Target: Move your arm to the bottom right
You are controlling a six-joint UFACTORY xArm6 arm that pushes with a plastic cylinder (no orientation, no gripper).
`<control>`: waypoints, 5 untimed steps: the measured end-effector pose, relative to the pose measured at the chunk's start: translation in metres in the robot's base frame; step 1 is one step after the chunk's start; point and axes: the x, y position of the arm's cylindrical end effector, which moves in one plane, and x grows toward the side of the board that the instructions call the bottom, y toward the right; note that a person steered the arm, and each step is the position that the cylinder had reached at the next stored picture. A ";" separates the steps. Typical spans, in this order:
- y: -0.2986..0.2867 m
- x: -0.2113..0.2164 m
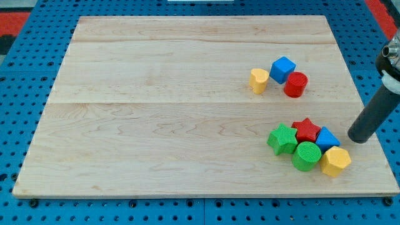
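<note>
My tip (357,139) rests on the wooden board (156,106) near its right edge, just right of a cluster of blocks at the view's bottom right. The cluster holds a green star (282,139), a red star (306,129), a blue block (327,138), a green cylinder (306,155) and a yellow hexagon block (335,160). The tip stands a short gap right of the blue block, not touching it. Higher up, at the right middle, sit a yellow heart-like block (259,80), a blue cube (282,69) and a red cylinder (295,84).
The board lies on a blue pegboard table (25,94). The dark rod slants up to the arm's mount (392,53) at the view's right edge. The board's right edge (369,112) runs close behind the tip.
</note>
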 end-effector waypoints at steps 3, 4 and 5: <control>0.011 0.050; 0.011 0.062; -0.062 0.061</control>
